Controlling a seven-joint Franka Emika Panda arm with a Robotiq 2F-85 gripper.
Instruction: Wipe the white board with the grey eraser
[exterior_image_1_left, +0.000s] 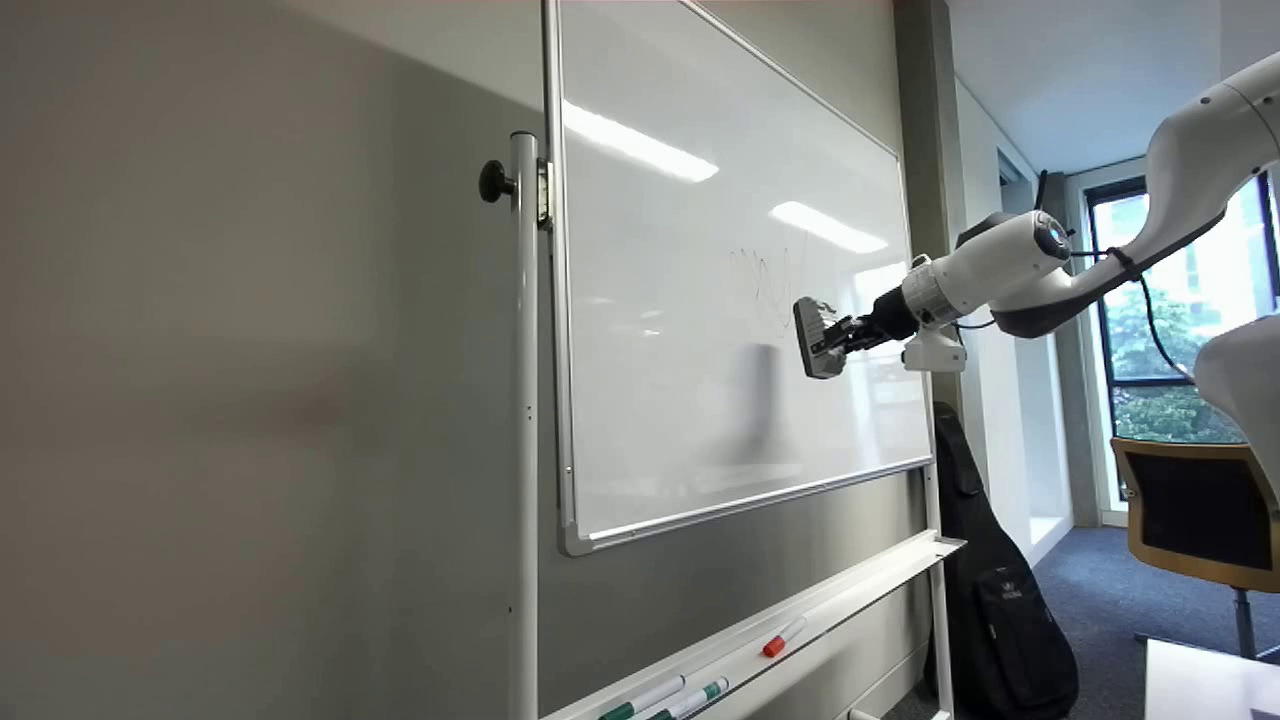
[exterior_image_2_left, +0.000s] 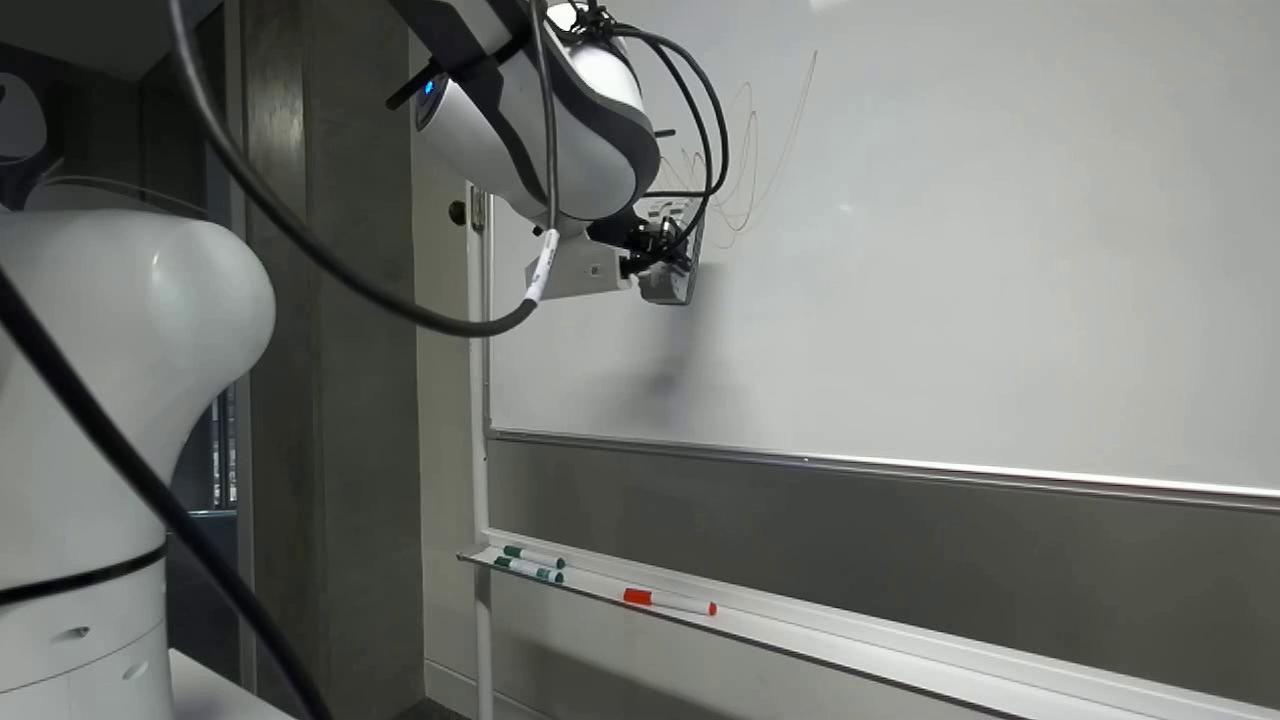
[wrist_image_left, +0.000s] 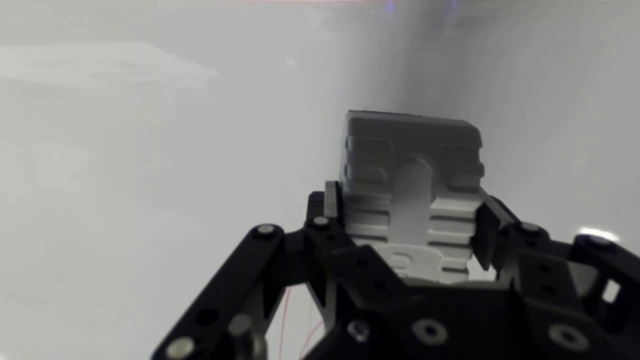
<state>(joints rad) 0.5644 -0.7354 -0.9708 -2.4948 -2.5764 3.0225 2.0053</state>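
Observation:
The white board (exterior_image_1_left: 660, 420) is a large glossy upright panel in a silver frame; it also fills much of an exterior view (exterior_image_2_left: 950, 300) and the wrist view (wrist_image_left: 150, 175). Thin faint scribbled lines (exterior_image_2_left: 750, 170) are on it, close to the eraser. My gripper (exterior_image_1_left: 832, 338) is shut on the grey eraser (exterior_image_1_left: 816, 366), with a finger on each side of it in the wrist view (wrist_image_left: 415, 137). The eraser's dark wiping face is turned to the board. A shadow lies on the board below it. The eraser seems slightly off the surface, but contact is hard to judge.
A white ledge (exterior_image_1_left: 850, 595) below the board holds a red marker (exterior_image_2_left: 670, 602) and green markers (exterior_image_2_left: 530, 570). A stand post (exterior_image_1_left: 524, 400) with a black knob is at the board's side. A black bag (exterior_image_1_left: 1000, 590) leans by the wall. A cable (exterior_image_2_left: 400, 310) hangs from the arm.

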